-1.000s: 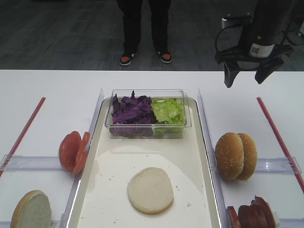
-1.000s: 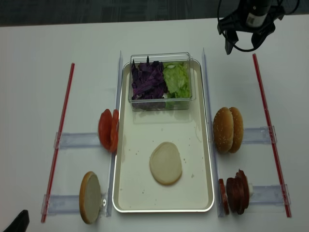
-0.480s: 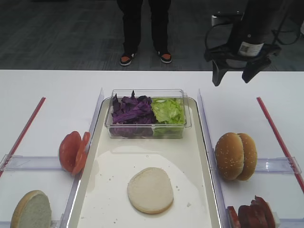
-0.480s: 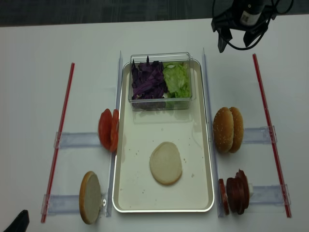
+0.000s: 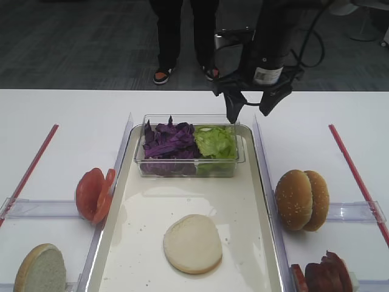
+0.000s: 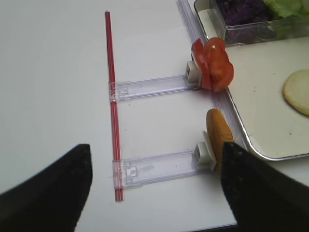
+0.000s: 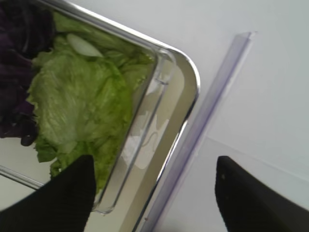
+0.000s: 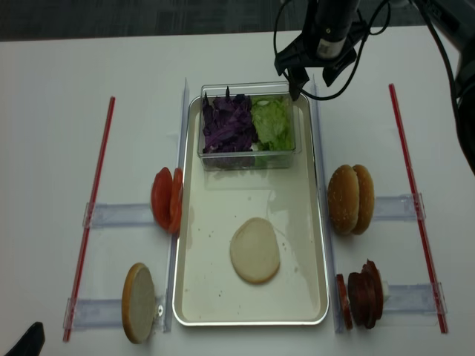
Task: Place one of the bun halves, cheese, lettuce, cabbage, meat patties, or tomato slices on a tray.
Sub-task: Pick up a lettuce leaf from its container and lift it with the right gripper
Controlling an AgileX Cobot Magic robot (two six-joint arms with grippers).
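The cream tray (image 5: 262, 182) holds one bun half (image 5: 192, 243), cut face up, and a clear tub (image 5: 239, 152) with purple cabbage (image 5: 167, 143) and green lettuce (image 5: 214, 141). My right gripper (image 5: 249, 112) hangs open and empty over the tub's far right corner. In its wrist view one finger is above the lettuce (image 7: 77, 96), the other past the tray rim (image 7: 190, 111). Tomato slices (image 5: 93, 193) and a bun half (image 5: 41, 269) stand left of the tray; bun halves (image 5: 301, 199) and meat patties (image 5: 322, 277) stand right. My left gripper (image 6: 154, 193) is open near that bun (image 6: 219, 135). No cheese shows.
Clear plastic rails (image 8: 315, 111) run along both long sides of the tray, and clear holders (image 6: 154, 166) carry the standing food. Red strips (image 8: 93, 215) lie on the white table at far left and far right (image 8: 412, 193). A person stands behind the table (image 5: 182, 36).
My right gripper has moved left from the table's back right to the tub's far right corner. The food and tray have not moved.
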